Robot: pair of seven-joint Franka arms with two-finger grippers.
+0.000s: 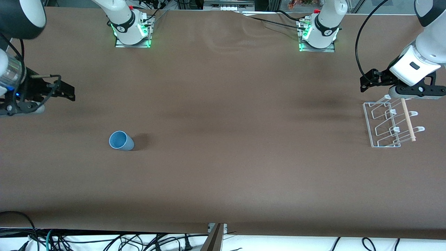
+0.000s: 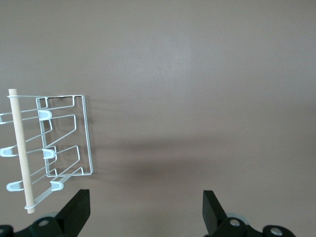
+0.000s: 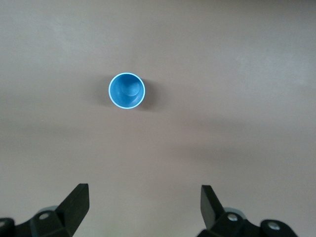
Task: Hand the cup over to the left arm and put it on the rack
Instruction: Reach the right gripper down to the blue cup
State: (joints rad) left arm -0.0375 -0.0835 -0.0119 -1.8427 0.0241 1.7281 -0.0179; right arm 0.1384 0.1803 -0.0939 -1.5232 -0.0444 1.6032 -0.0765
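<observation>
The light-blue cup (image 1: 121, 141) stands upright, mouth up, on the brown table toward the right arm's end; it also shows in the right wrist view (image 3: 127, 90). My right gripper (image 1: 21, 107) hangs open and empty above the table at that end, apart from the cup, with bare table between its fingers (image 3: 144, 205). The white wire rack (image 1: 386, 122) with its wooden dowel (image 1: 407, 120) sits at the left arm's end. My left gripper (image 1: 416, 92) hovers open and empty beside the rack (image 2: 64, 143), nothing between its fingers (image 2: 146, 210).
The two arm bases (image 1: 130, 31) (image 1: 318, 35) stand along the table edge farthest from the front camera. A wide stretch of brown table (image 1: 244, 139) lies between cup and rack. Loose cables (image 1: 104, 240) hang below the near edge.
</observation>
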